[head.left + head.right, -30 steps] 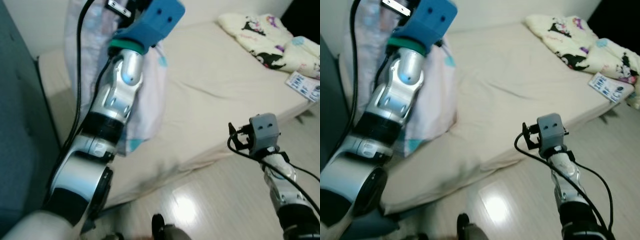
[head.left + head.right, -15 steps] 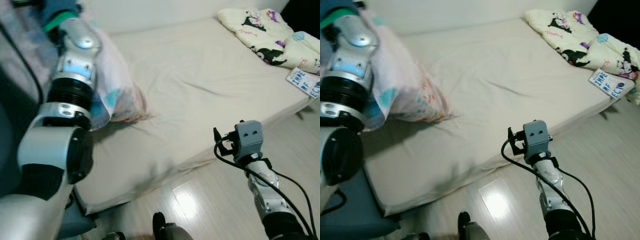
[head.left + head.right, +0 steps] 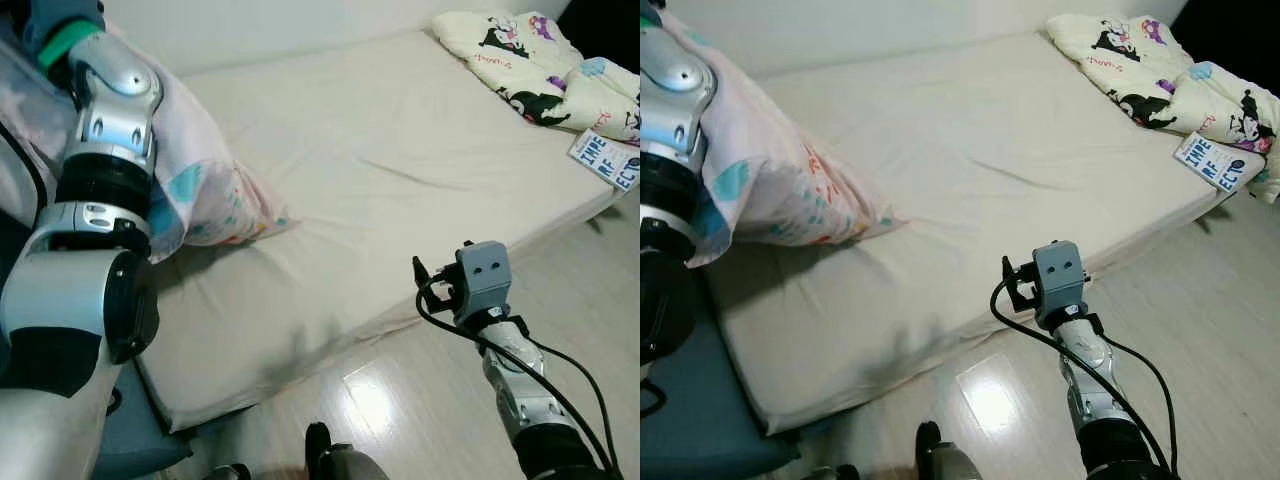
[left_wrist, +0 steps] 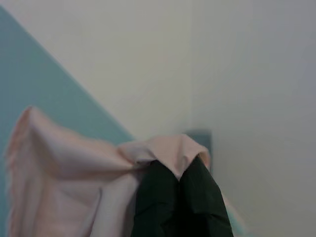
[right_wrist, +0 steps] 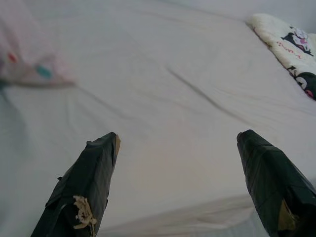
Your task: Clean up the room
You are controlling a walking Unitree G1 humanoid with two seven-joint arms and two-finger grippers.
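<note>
Meanwhile, at the head of the bed [image 3: 970, 160], the robot's raised left arm [image 3: 100, 190] holds a pale pink pillow [image 3: 780, 190] by one corner, its lower end resting on the cream sheet near the bed's left edge. From the left wrist camera, the left gripper [image 4: 178, 190] is seen pinched tight on a fold of the pink fabric, with a teal panel [image 4: 44, 94] and a white wall behind it. The right gripper [image 5: 182, 187] hovers low over the near edge of the mattress, its two black fingers [image 5: 86, 182] spread wide and holding nothing.

A cartoon-print blanket [image 3: 540, 65] lies bunched at the far right corner of the bed, with a small printed booklet [image 3: 608, 160] just beside it at the edge.

The step in hand appears to be setting the pillow in place on the bed. The next move likely calls for lowering the corner until the pillow lies flat at the head, then opening the left fingers. Afterwards, the rumpled blanket and the booklet would probably need attention from the free right arm.
</note>
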